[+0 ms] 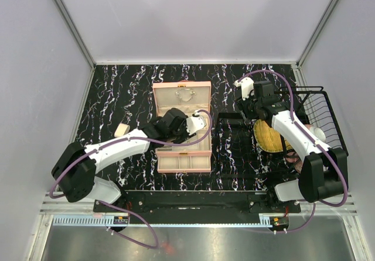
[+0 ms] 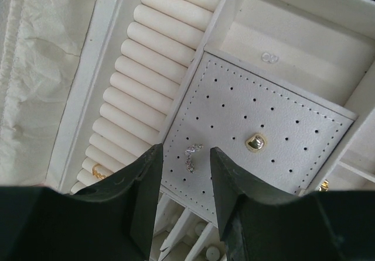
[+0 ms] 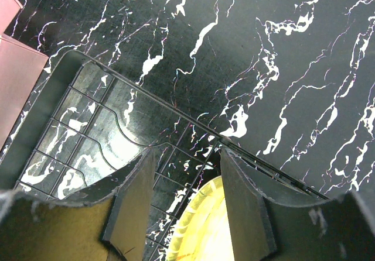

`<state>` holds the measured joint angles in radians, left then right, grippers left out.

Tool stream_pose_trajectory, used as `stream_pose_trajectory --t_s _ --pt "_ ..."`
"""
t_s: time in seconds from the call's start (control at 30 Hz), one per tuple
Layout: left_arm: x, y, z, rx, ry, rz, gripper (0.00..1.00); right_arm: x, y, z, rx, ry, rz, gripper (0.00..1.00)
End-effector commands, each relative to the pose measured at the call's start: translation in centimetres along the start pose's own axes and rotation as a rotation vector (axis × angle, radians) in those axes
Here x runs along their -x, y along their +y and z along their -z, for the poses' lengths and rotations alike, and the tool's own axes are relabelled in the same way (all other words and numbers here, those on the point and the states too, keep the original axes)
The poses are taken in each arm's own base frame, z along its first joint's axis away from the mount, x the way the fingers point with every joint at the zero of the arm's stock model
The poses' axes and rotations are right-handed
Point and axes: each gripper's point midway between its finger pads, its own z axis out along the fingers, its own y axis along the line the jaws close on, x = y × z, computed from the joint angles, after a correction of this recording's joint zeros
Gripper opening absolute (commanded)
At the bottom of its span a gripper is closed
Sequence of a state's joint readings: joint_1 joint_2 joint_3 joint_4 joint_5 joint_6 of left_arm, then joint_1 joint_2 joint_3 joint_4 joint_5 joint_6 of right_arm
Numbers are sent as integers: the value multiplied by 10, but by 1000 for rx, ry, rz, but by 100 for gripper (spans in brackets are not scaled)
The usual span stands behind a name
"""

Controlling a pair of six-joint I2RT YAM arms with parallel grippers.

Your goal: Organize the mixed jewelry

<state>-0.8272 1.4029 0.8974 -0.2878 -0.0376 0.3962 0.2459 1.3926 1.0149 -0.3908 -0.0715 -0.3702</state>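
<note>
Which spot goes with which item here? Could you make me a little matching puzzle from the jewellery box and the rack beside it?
Things:
1. chunky gold stud
2. clear little rings
3. thin gold piece
4. yellow plate

Places:
a. in the black wire rack
b. on the perforated pad
c. among the cream rolls
d. in the plain compartment

Pairs: 1-b, 2-d, 3-c, 4-a.

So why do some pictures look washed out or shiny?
Left wrist view: the cream lining is washed out, the dark tool fingers soft, the gold stud sharp. Right wrist view: light glares off the tray under the wire rack. Top view: even, crisp.
</note>
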Motion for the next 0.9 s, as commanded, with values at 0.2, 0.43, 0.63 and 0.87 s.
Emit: stream_pose_trajectory --t_s 0.2,0.43,0.63,0.87 --pt "25 17 -1 67 -73 -24 43 2 -4 0 -6 -12 -3 55" --pt "22 19 -7 78 -63 -35 43 2 -4 1 -6 -11 -5 55" --pt "19 19 -10 80 -55 -40 43 1 -4 0 -6 -8 -4 55" --pt "15 22 -13 102 -45 -44 43 1 -4 -1 -5 -7 -6 55"
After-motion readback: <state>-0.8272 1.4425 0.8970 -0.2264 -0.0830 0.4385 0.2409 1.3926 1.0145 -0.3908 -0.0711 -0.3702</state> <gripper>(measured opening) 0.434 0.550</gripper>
